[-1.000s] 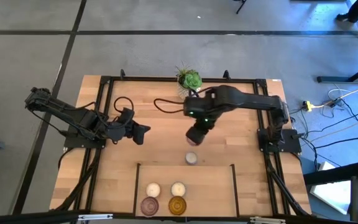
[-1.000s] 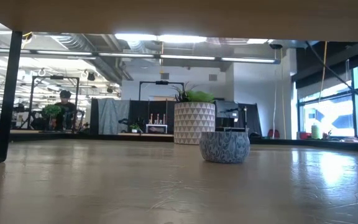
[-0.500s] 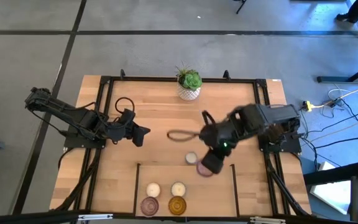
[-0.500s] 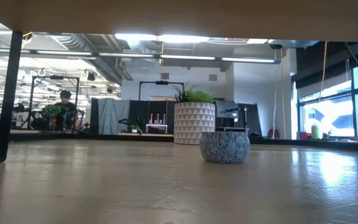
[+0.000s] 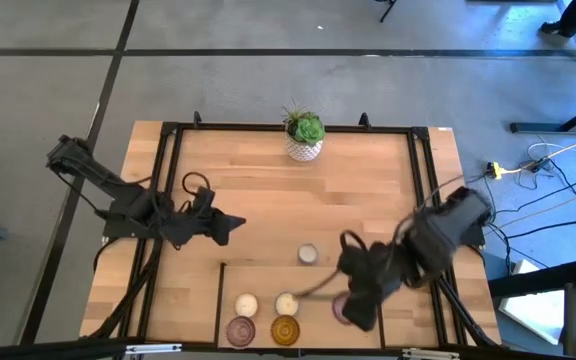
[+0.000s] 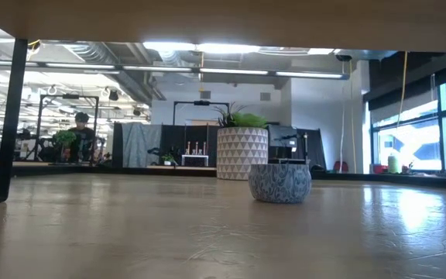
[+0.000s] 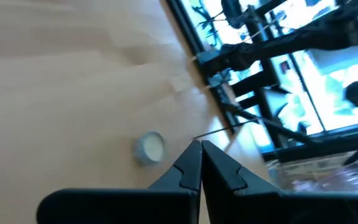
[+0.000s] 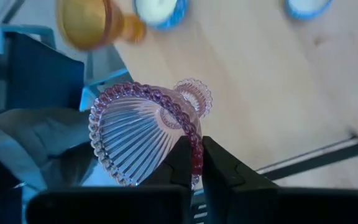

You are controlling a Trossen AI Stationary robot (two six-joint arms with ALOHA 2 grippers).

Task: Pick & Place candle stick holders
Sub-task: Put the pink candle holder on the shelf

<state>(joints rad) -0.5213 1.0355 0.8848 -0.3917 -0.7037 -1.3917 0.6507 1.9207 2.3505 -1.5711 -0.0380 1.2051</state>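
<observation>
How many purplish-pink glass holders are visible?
2: one pink holder in the marked area beside the amber holder; the other pink holder pinched at its rim by the right tool.

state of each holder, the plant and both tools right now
pink holder: gripped by its rim in the right tool, tilted
right tool: shut on pink holder
left tool: shut, empty
lone cream holder: on table
two cream holders, second pink holder, amber holder: grouped at front edge
plant: upright

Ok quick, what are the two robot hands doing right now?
Left gripper: shut, holding nothing, over the table's left side.
Right gripper: shut on the rim of a purplish-pink glass holder.
</observation>
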